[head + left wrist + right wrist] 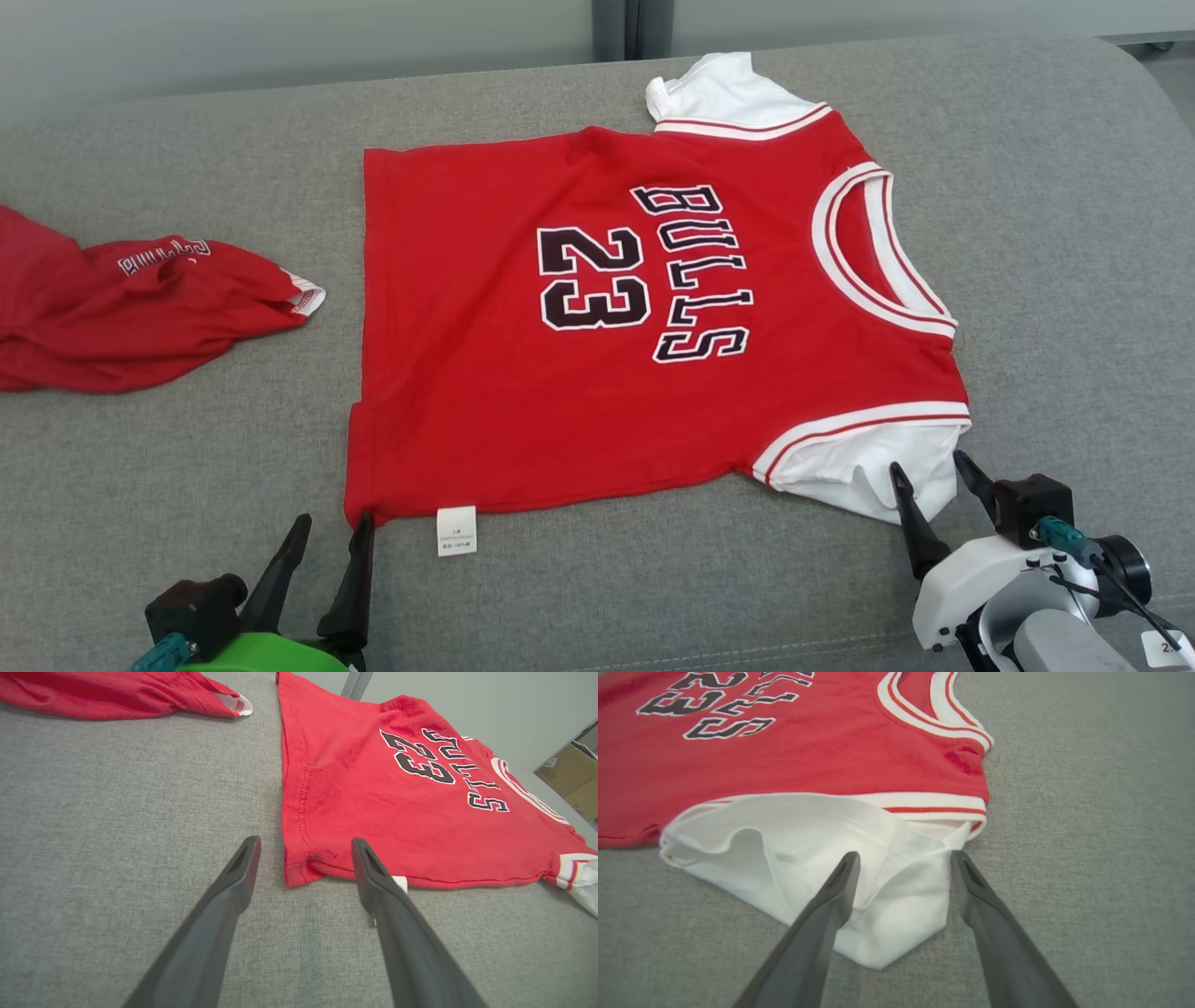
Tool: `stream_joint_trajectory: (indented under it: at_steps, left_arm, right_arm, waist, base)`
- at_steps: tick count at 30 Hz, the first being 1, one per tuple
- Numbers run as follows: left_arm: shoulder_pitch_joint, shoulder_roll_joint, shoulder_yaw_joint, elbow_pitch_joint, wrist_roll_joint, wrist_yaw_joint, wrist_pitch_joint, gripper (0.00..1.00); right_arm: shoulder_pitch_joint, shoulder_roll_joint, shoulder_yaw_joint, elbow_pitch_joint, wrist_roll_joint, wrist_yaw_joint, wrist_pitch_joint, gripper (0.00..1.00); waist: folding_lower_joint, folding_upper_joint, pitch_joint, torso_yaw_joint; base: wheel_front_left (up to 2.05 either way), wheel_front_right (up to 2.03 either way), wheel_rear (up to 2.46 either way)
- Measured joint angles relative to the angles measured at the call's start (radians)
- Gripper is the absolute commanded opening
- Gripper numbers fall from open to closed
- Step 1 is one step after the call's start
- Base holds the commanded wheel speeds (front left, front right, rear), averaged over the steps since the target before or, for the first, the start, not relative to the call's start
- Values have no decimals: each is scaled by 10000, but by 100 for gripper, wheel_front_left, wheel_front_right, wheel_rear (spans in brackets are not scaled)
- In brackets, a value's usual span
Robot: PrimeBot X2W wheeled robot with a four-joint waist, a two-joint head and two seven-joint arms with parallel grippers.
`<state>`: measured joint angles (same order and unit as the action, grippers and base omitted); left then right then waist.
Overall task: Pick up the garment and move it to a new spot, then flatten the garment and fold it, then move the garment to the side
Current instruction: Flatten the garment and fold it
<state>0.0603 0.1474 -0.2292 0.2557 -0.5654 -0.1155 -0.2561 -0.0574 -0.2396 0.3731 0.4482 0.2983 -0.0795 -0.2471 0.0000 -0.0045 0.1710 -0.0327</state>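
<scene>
soft cloth jersey (pixel 523 392), coarse woven grey couch (pixel 1046 233)

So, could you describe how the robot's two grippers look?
The left gripper has two long, dark, tapering fingers, a black block, a teal plug and a bright green wrist. The right gripper matches, but its wrist is white, with a thin black cable and a small white label.

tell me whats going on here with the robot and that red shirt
A red Bulls jersey lies spread flat on the grey cushion. The robot's left gripper, jaws open, sits at the near hem corner; its right gripper, also open, is at the near white sleeve. Nothing is gripped yet. A second red garment lies crumpled to the left.
</scene>
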Motion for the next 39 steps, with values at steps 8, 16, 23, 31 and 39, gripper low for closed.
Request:
stream_joint_trajectory:
  at_steps: [8, 16, 23, 31, 39]
  left_arm:
    - [-14, 10, -29, 234, -6, -4, 0, 100]
    - [-223, 8, -293, 387, -35, -79, 194, 100]
    - [-319, 25, -416, 709, -117, -84, 451, 100]
    - [-433, 81, -353, 1057, -297, -86, 456, 100]
    - [-775, 46, -408, 1313, -466, -86, 529, 100]
  right_arm:
    - [-214, 94, -33, 280, 0, 38, 0, 100]
    - [-456, 213, -40, 397, 2, 178, -2, 49]
    - [-455, 221, -33, 552, 2, 263, 0, 36]
    - [-454, 249, -56, 688, 15, 355, 0, 3]
    - [-456, 265, -92, 698, 17, 441, 0, 0]
  waist:
    - [0, 0, 90, -23]
    - [0, 0, 146, -53]
    - [0, 0, 160, -74]
    - [0, 0, 125, -215]
    - [0, 0, 135, -285]
  base:
    - [0, 0, 0]
    - [0, 0, 0]
    - [0, 0, 0]
    - [0, 0, 0]
    - [0, 0, 0]
